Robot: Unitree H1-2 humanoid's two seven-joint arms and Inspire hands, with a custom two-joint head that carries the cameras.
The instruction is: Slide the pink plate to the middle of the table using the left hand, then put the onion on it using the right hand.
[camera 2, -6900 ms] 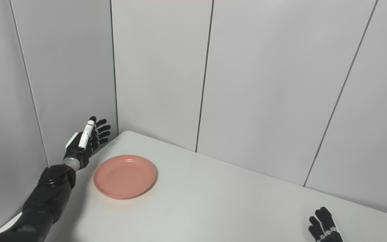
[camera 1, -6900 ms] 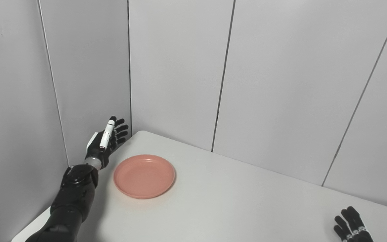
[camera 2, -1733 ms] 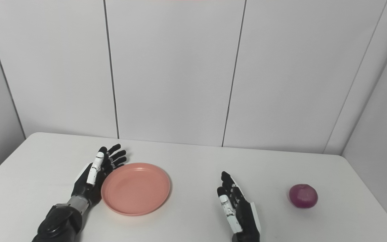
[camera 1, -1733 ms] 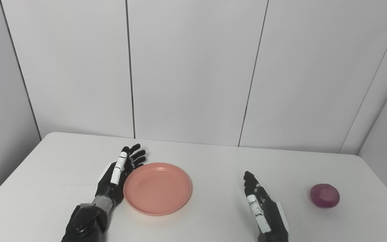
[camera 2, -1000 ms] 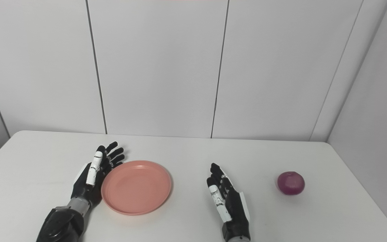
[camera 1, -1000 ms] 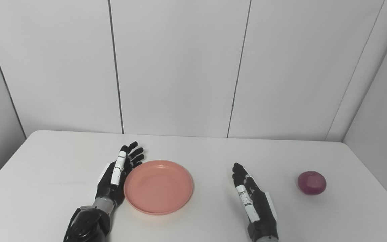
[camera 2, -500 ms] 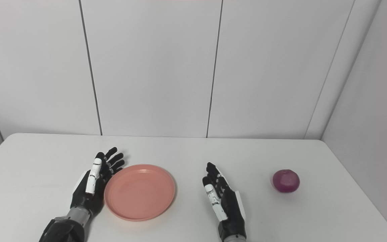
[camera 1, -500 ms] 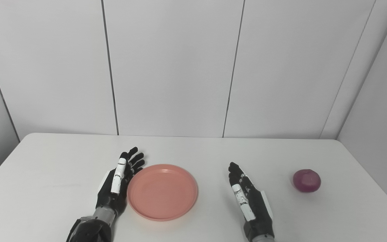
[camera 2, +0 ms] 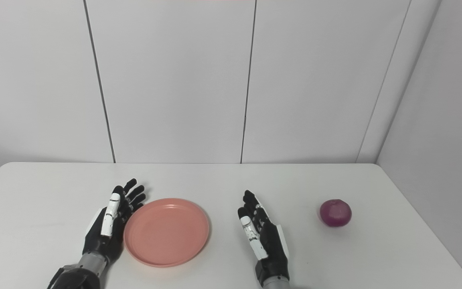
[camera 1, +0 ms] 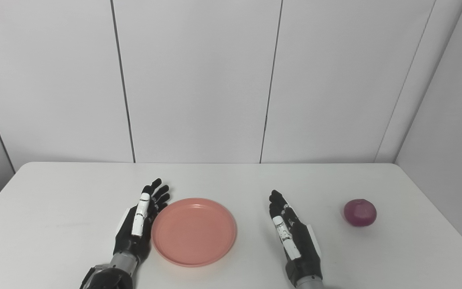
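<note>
One pink plate [camera 1: 194, 231] lying flat and bare on the white surface [camera 1: 54, 208], a little left of centre, no onion on it yet. Left hand [camera 1: 139, 224] set edge-on against the plate's left rim, fingers stretched out and slightly fanned, holding nothing; touching or just beside the rim, too close to call. Right hand [camera 1: 293, 237] resting edge-up to the right of the plate, clear of it, fingers straight and close together, likewise empty. Purple onion [camera 1: 359, 212] sitting alone farther right, well apart from that hand and near the surface's right edge.

Judged from this layout: sliding step in hand and close to done, plate nearly at the middle. Perhaps one more short sideways nudge toward the right needed, palm kept low against the rim to avoid riding over it or tipping the plate. After that, left hand to draw clear and right hand to swing out rightward to the onion, open around it from above or the side, and close gently. Round, smooth body likely to roll if bumped first. Then a lift across and a set-down in the plate's shallow centre.
</note>
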